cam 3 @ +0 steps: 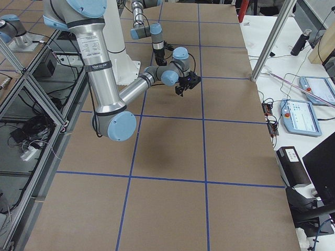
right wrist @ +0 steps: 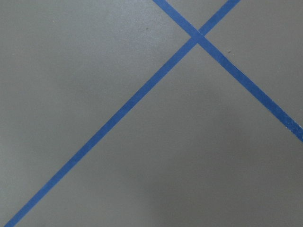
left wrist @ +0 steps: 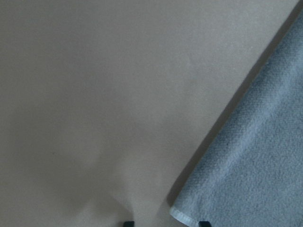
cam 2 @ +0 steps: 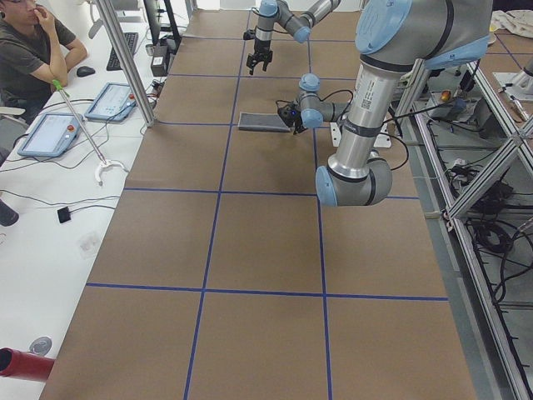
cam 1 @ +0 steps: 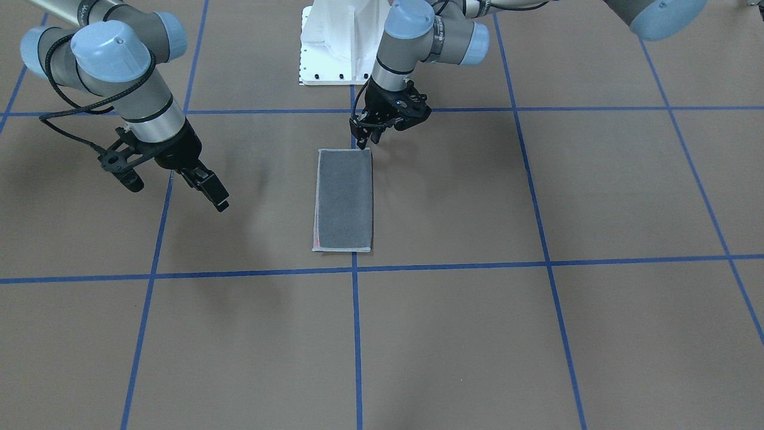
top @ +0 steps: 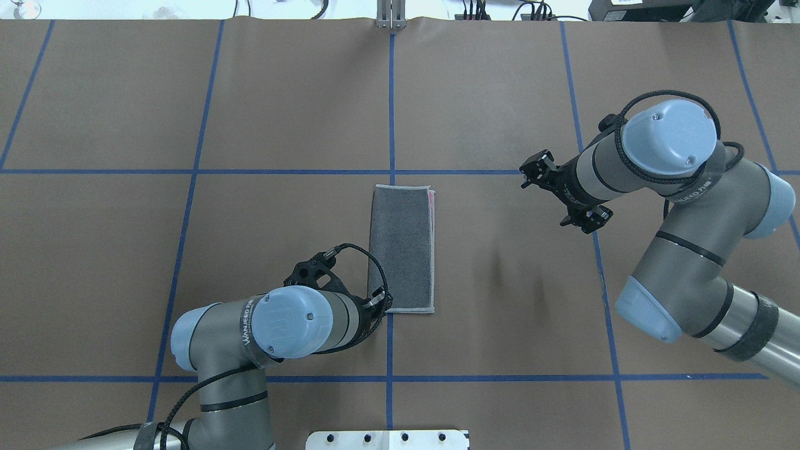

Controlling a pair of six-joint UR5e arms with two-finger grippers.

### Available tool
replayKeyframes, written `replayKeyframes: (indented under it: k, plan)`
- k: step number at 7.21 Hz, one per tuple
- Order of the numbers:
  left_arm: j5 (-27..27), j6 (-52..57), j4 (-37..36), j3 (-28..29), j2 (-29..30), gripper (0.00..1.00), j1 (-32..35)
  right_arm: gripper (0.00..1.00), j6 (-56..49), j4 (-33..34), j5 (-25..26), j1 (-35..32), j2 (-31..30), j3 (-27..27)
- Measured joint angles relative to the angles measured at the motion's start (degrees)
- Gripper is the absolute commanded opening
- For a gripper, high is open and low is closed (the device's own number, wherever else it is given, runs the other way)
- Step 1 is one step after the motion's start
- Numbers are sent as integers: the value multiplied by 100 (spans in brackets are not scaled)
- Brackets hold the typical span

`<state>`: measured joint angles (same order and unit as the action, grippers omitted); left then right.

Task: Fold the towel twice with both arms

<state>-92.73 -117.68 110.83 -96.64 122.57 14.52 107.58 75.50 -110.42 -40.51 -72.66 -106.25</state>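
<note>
On the taped table (cam 1: 537, 334), mid-grid: the towel (cam 1: 344, 200) is lying flat as a long narrow strip, dark grey face up and already folded once, with a sliver of pink showing along one long side
Left gripper (cam 1: 371, 138): it is hovering low at the strip's robot-side corner with fingers parted and nothing between them; the wrist view is showing the stitched corner sitting between the two tips
Right gripper (cam 1: 178, 192): it is hanging spread wide and empty, well apart from the cloth on the robot's right
Step, as judged: the second fold is waiting, and a pinch at the near corner looks to be the opening move
Risk: fingers closing on the upper layer alone would be peeling the first fold open; closing short of the hem would be catching nothing
Risk: one corner rising while the other gripper is idling far off would be skewing the strip, and the peeking pink suggests the layers are sitting slightly off already
Edges: the light stitched hem is running round three sides, and the far short end is lying free
Room: bare brown surface is opening on both long sides and beyond the far end; the white pedestal (cam 1: 340, 42) is standing near, behind the left gripper
</note>
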Motion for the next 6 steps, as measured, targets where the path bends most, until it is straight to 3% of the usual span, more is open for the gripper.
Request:
replayKeyframes:
  k: [6]
  plan:
    - [-4,24,-3,18,6,44,62,100,-3,0,12,33,6,17]
